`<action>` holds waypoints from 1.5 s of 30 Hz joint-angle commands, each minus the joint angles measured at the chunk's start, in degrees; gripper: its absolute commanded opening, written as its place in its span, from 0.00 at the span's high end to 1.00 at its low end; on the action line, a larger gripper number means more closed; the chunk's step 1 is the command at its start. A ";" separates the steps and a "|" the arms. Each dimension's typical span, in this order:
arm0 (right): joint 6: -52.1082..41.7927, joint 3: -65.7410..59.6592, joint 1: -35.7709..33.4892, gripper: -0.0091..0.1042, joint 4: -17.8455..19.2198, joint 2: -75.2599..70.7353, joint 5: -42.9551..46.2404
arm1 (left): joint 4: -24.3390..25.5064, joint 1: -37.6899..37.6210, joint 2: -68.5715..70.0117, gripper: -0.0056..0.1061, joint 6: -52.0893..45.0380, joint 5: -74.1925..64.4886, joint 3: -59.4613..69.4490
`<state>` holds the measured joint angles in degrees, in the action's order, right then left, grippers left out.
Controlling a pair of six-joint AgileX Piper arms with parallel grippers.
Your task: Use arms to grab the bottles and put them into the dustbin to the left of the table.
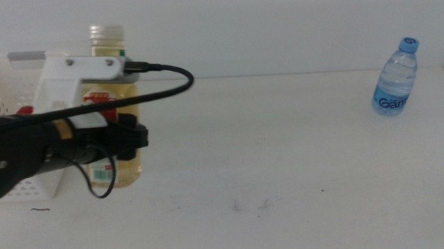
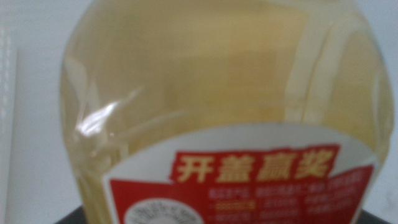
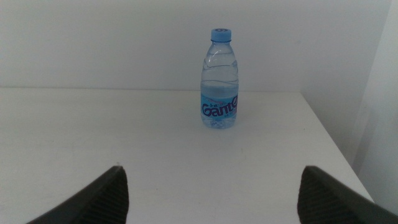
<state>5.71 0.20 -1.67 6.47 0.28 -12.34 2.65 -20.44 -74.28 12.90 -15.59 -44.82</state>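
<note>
Yellow juice bottle (image 2: 224, 93) fills the left wrist view, pressed close to the lens, red-and-white label facing it. In the middle view this bottle (image 1: 115, 100) is held upright in the air over the table's (image 1: 286, 167) left side, just beside the white dustbin (image 1: 3, 84), its cap showing above the arm's white housing. Left gripper (image 1: 126, 138) sits at the bottle's label height, dark jaws against its body, clamping it. Black cable loops from the housing across the bottle's front. Small water bottle (image 1: 396, 79), blue cap, stands upright far right near the table's back edge. Right gripper (image 3: 211, 199): jaws spread wide, holding nothing, water bottle (image 3: 220, 81) well ahead of them.
</note>
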 commanded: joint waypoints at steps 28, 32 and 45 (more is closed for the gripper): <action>-0.10 -0.20 0.40 0.14 0.57 -0.28 0.67 | -11.12 34.01 -18.71 0.97 -25.10 -43.31 -44.90; -0.10 -0.20 0.40 0.14 0.57 -0.28 0.67 | -11.12 35.34 -24.75 0.97 -29.77 -44.10 -46.12; -0.10 -0.20 0.40 0.14 0.57 -0.28 0.67 | -13.68 35.23 -35.61 0.84 -38.48 -40.54 -46.12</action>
<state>5.71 0.20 -1.67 6.47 0.28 -12.34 -9.48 14.87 -110.49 -24.41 -58.41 -89.72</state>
